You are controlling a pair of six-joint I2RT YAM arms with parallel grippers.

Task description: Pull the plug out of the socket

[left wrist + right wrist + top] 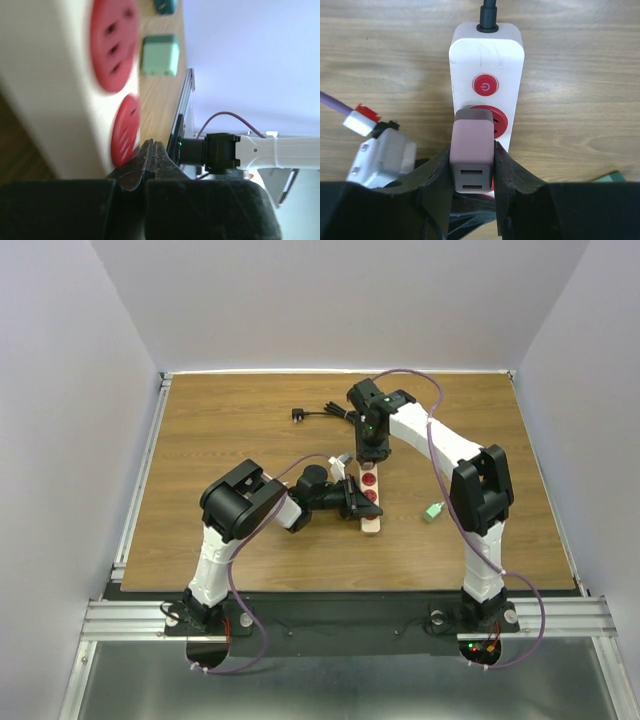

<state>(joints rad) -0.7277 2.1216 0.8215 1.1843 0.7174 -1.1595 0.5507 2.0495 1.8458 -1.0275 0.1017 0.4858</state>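
plug (472, 140) — a mauve usb block — is already out of the socket (487, 55) next to its power button (486, 86) in the right wrist view, the right gripper (472, 155) clenched on its sides; carry it away. left wrist view: the left gripper (151, 160) is closed on nothing, tips at the socket's edge, likely bracing it. from above, the socket lies mid table (220, 440), a green adapter (433, 510) near its right — table edges well away, open room overhead.
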